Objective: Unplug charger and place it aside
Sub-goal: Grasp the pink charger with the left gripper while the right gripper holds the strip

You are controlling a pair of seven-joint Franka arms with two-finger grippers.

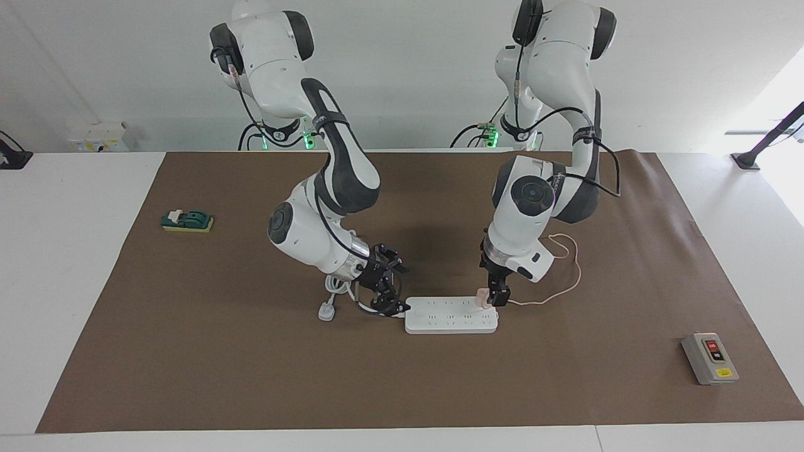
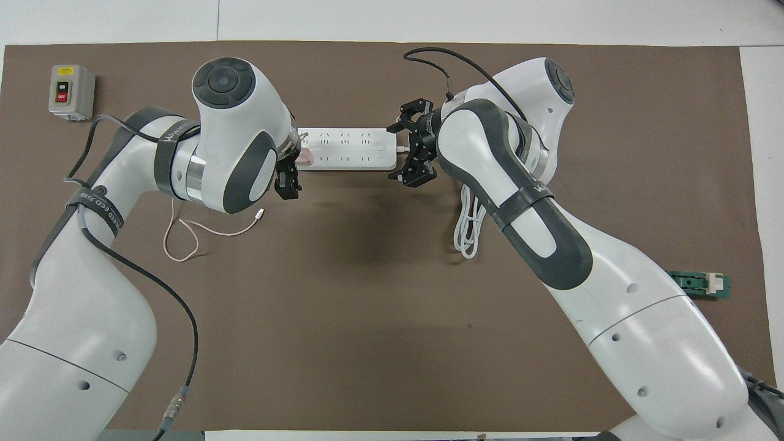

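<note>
The charger (image 1: 482, 297) is a small pink cube plugged into the white power strip (image 1: 449, 318) at its end toward the left arm. Its thin pink cable (image 1: 568, 267) loops on the mat nearer to the robots. My left gripper (image 1: 496, 296) is down at the charger, open, with the cube (image 2: 304, 157) just beside its spread fingers; whether they touch it I cannot tell. My right gripper (image 1: 399, 287) is open and straddles the other end of the strip (image 2: 346, 156), where the thick white cord leaves it.
The white cord (image 2: 468, 228) lies coiled beside the right arm, its plug (image 1: 325, 312) on the mat. A grey switch box (image 1: 710, 358) stands toward the left arm's end. A green object (image 1: 186, 221) lies toward the right arm's end.
</note>
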